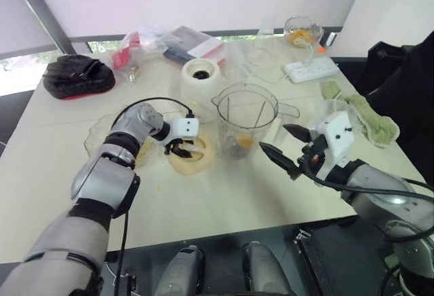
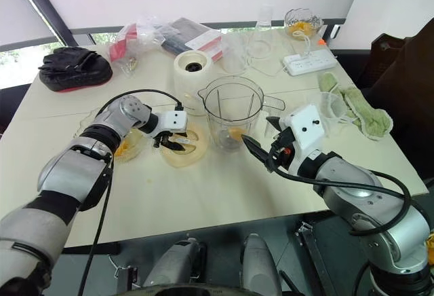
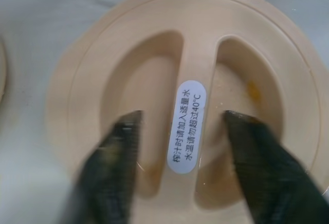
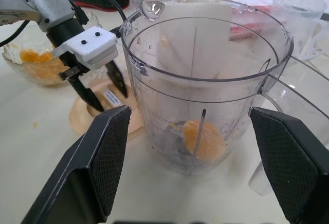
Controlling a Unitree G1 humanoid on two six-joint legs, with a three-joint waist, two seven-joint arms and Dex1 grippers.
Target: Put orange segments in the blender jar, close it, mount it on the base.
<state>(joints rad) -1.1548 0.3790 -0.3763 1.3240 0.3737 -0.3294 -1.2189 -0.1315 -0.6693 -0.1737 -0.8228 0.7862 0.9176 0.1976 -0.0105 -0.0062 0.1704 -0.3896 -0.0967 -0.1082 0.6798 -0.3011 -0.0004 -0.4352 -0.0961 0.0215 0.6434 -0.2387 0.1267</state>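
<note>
1. Standing at the middle of the table (image 1: 61,194), the jar (image 1: 245,121) was open-topped and held orange segments (image 4: 201,138) at its bottom, beside the blade.
2. Just left of the jar, the lid (image 1: 192,153) lay flat on the table, its centre bar carrying a white label (image 3: 186,126).
3. The left gripper (image 1: 182,148) pointed down onto the lid, its fingers (image 3: 110,167) spread to either side of the bar; whether they touched it could not be told.
4. The right gripper (image 1: 288,148) hung right of the jar, jaws spread wide and empty, one on each side of the jar in the right wrist view.
5. Behind the jar, toward upper centre, sat the base (image 1: 201,75).
6. At left, a glass bowl (image 4: 38,64) held more orange pieces.
</note>
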